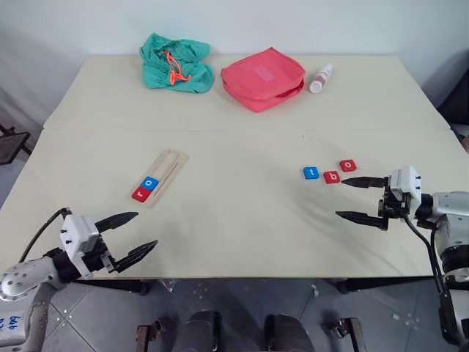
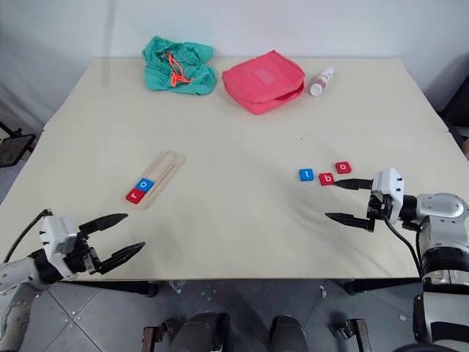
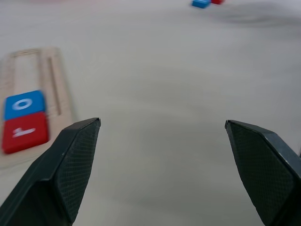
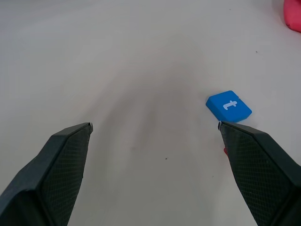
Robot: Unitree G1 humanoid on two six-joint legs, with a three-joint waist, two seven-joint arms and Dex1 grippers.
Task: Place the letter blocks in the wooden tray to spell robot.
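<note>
Tabletop [image 1: 242, 220]: pale beige, matte, with a seam across its middle; white wall behind, grey tiled floor [image 1: 110, 315] below.

Wooden tray [image 1: 161, 176]: at 9 o'clock, lying diagonally, holding a red "r" block [image 1: 140, 194] and a blue "o" block [image 1: 150, 182] at its near end.

Loose at 3 o'clock, in a row: blue "t" block [image 1: 311, 173], red "b" block [image 1: 331, 177], red "o" block [image 1: 348, 166].

At 12 o'clock: green cloth bag [image 1: 176, 62], red pouch [image 1: 262, 78], small white bottle [image 1: 321, 78].

Left hand [image 1: 135, 236]: at 7 o'clock, released, empty.

Right hand [image 1: 350, 198]: at 4 o'clock, released, empty, just beside the "b".
</note>
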